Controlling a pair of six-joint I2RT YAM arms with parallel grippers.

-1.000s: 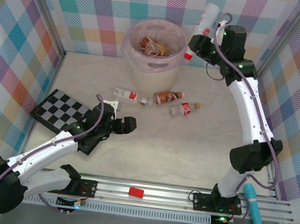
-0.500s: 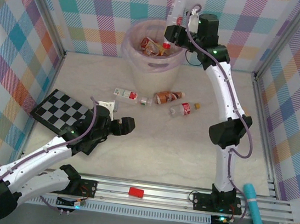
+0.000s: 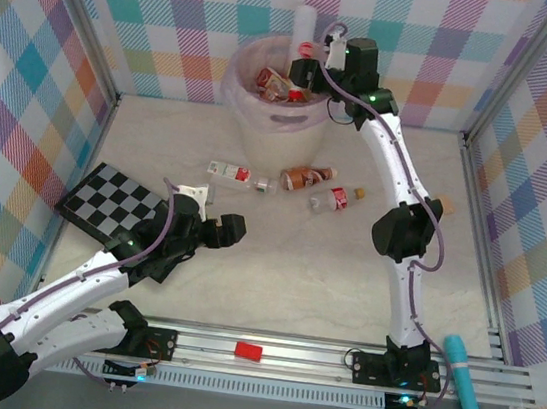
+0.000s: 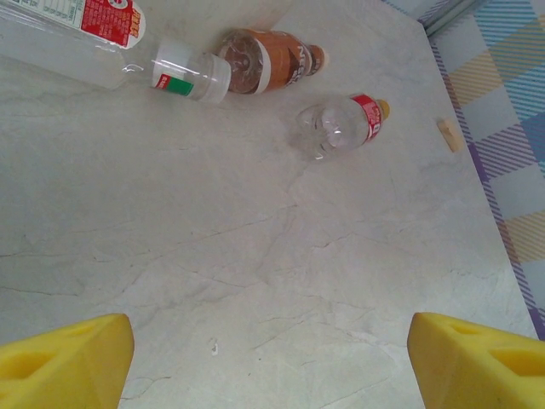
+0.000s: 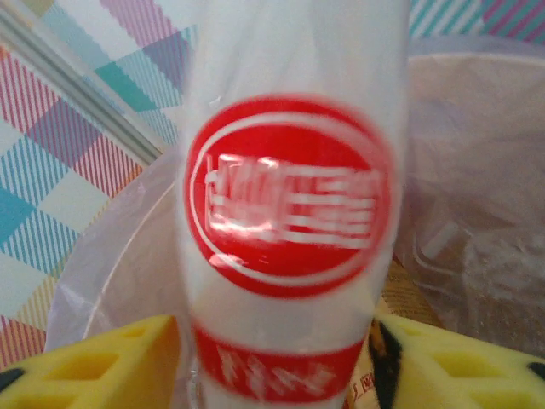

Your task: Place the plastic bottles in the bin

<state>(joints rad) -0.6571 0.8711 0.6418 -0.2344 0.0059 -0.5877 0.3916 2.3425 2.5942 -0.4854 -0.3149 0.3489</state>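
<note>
A white bottle with a red round label [image 5: 289,213] stands upright between my right gripper's [image 5: 277,366] yellow fingers, over the bin [image 5: 464,162]; a dark gap shows beside the right finger, so the jaws stand apart from it. From above, that bottle [image 3: 305,22] sits over the bin's [image 3: 271,129] far rim, with some packaging [image 3: 279,84] inside. Three plastic bottles lie in front of the bin: a white-labelled one [image 3: 235,173] [image 4: 77,34], a brown one [image 3: 307,177] [image 4: 268,61] and a clear red-labelled one [image 3: 333,200] [image 4: 341,123]. My left gripper [image 3: 214,212] [image 4: 271,358] hovers open over bare table, short of them.
A checkered board [image 3: 112,202] lies left of my left gripper. A small tan piece [image 4: 449,135] lies right of the clear bottle. A red block [image 3: 248,351] sits on the front rail and a teal tool [image 3: 464,391] at the near right. Plaid walls enclose the table.
My right arm has swung left with the white bottle, from right of the bin to over its rim, and its jaws have widened. The left arm has barely moved.
</note>
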